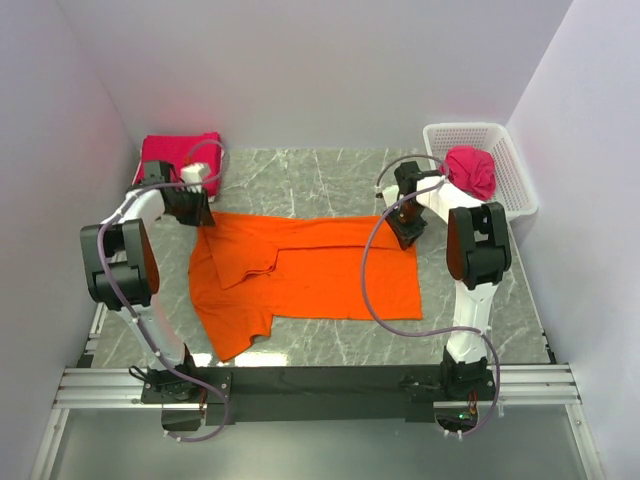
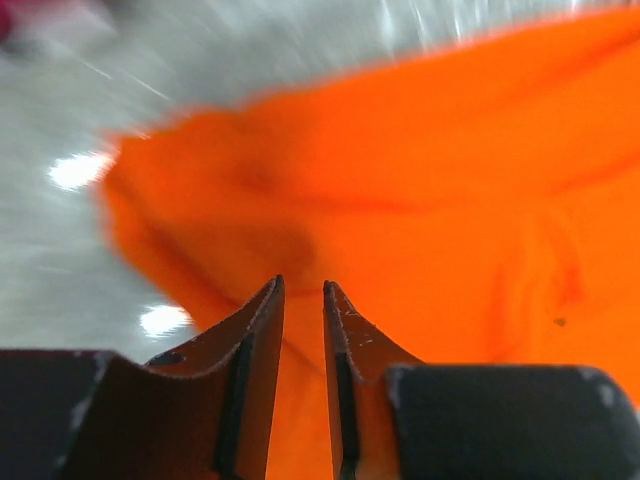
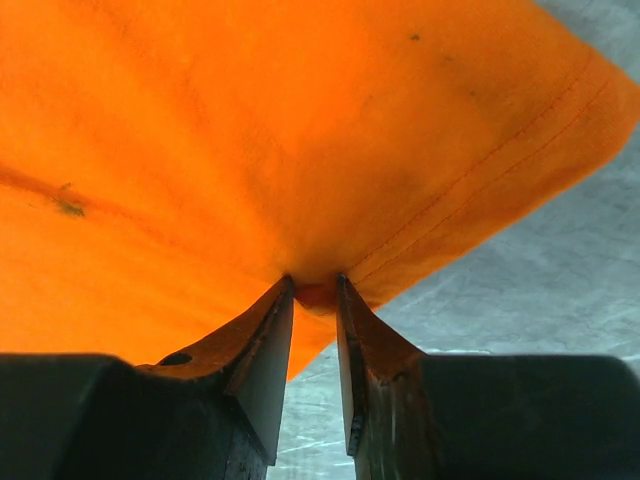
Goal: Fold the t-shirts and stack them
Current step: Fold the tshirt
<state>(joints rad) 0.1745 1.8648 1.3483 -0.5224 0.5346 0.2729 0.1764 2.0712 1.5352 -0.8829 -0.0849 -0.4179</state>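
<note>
**Orange shirt (image 1: 320, 275) spread out, far edge doubled over**

Spread over the middle of the marble table (image 1: 300, 175), a band along the far edge folded toward the near side, one sleeve splayed out at the near left. Left gripper (image 1: 197, 213) raised above the far-left corner of the cloth, right gripper (image 1: 408, 235) at the far-right corner.

Seen from the right wrist: jaws nearly together, a small bunch of orange cloth nipped between the tips, just inside the stitched hem, grey marble beyond the corner. Seen from the left wrist: blurred, fingers (image 2: 258, 335) set close with only a slim slit between, orange cloth beneath and beyond the tips. No telling whether any cloth sits in that slit.

Folded pink shirt (image 1: 180, 158) in the far-left corner of the table, just behind the left gripper, apart from the orange one. Crumpled pink shirt (image 1: 470, 172) heaped in the left end of the white basket (image 1: 510, 165), rising above its rim, near the right gripper. Basket at the far right, against the wall.
</note>
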